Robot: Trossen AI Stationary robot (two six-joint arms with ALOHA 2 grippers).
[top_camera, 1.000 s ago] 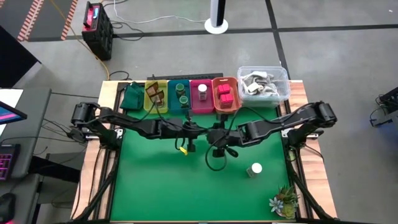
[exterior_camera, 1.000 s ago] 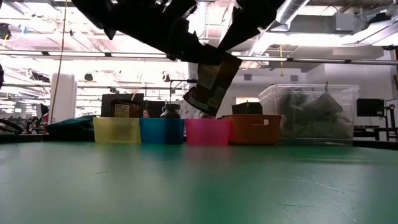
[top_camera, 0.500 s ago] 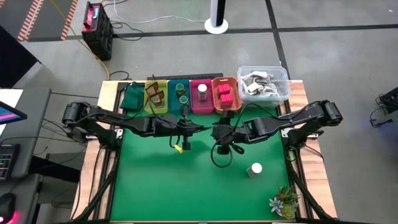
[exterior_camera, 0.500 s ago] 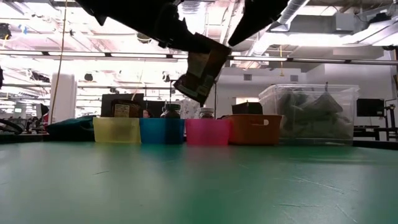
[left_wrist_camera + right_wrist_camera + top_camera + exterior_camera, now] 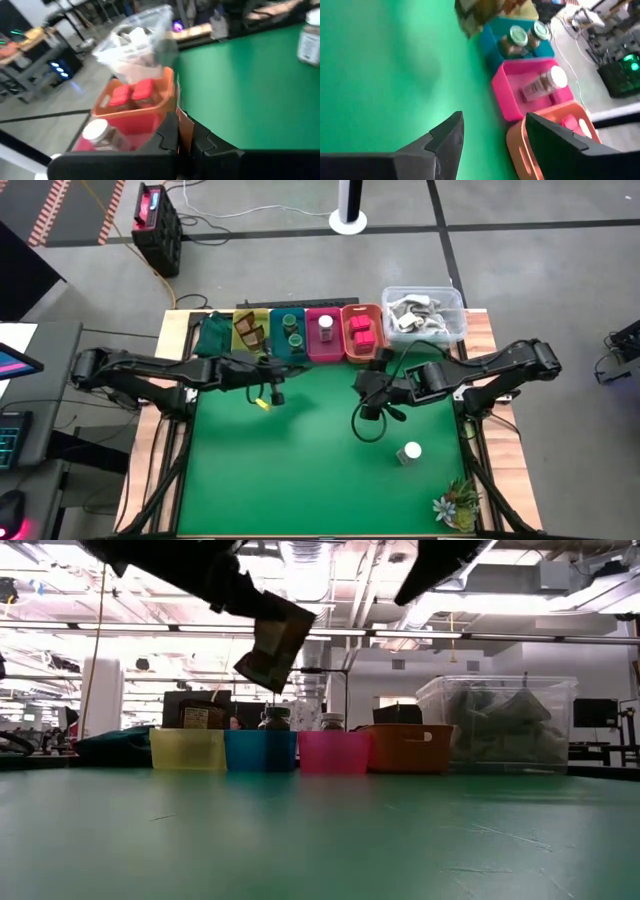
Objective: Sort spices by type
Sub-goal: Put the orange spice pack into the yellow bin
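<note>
Above open green mat near yellow bin [image 5: 249, 335], left claw [image 5: 268, 389] clenching brown packet [image 5: 272, 641], right claw [image 5: 492, 132] released.

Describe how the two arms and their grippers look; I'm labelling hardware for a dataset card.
Both arms are dark, nearly black, built of slim jointed segments with black cables looping alongside. The left gripper carries a small yellow tag or marking by its tip. The right gripper has two broad, flat matte-black fingers with angular tapered ends. No sleeves or readable lettering show.

Brown packet [image 5: 272, 641] tilted, aloft above the bins
</note>
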